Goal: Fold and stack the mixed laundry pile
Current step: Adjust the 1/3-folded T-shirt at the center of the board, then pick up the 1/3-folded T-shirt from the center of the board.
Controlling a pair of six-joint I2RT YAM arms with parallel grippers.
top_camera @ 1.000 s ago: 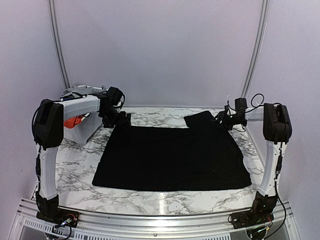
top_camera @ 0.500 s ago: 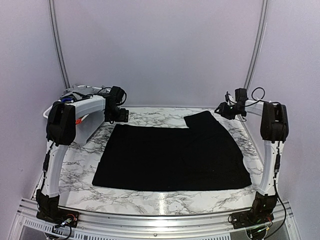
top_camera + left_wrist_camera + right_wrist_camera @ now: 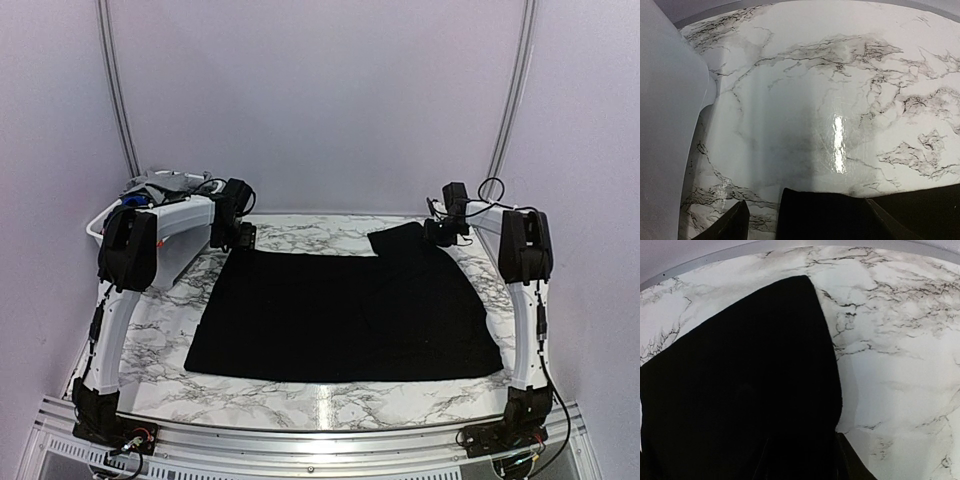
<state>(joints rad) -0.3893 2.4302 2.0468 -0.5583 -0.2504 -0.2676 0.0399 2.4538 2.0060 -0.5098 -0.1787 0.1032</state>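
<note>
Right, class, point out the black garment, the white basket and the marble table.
black garment [image 3: 345, 315], top view, middle of the flat cloth.
white basket [image 3: 178, 260], top view, its side wall.
marble table [image 3: 160, 345], top view, bare left part.

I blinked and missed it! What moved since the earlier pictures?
Both arms swung their elbows inward. The right gripper slid a little left, over the far right corner of the black garment. The left gripper stayed by its far left corner. Nothing visibly grabbed or dropped. The garment stayed flat, unmoved.
</note>
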